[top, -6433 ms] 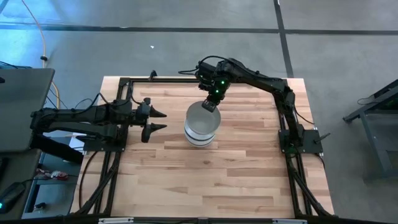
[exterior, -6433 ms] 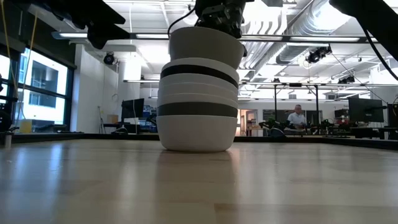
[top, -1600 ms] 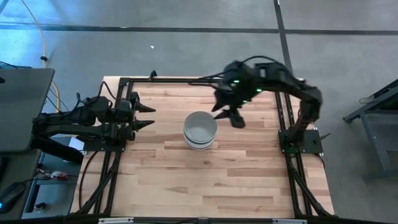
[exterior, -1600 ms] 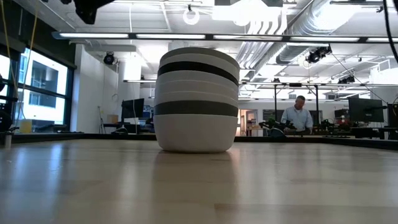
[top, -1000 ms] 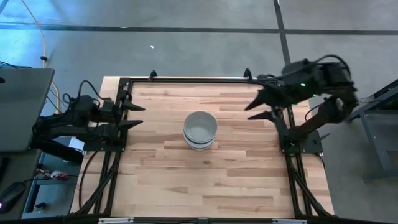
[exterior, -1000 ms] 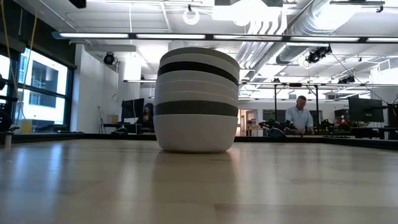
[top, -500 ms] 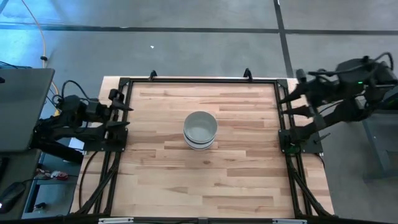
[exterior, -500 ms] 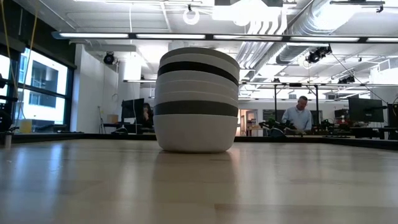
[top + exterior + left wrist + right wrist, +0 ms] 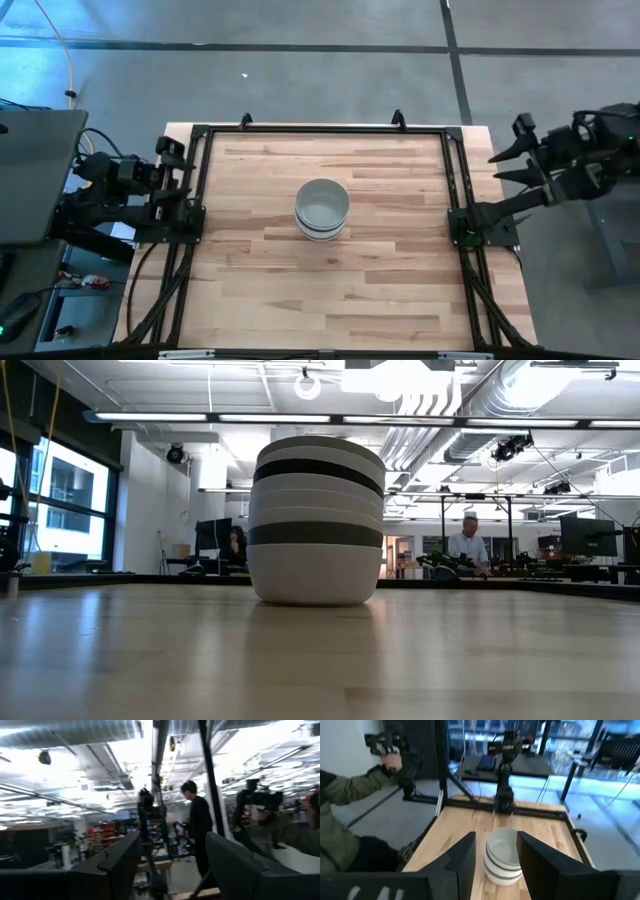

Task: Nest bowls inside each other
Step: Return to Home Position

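Though lower bowls [image 9: 315,535] only rims, left and right jaws apart, empty.

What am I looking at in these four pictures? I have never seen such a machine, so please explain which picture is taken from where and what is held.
This is a robot with two dark arms at a wooden table; each arm ends in a two-finger pincer. One picture looks straight down from above, one looks level across the tabletop, and two come from cameras on the wrists. In the table's middle stands one stack of nested bowls, white with darker bands. The left pincer is at the table's left edge, the right pincer beyond its right edge. Both are open and hold nothing. A person shows in the room behind.
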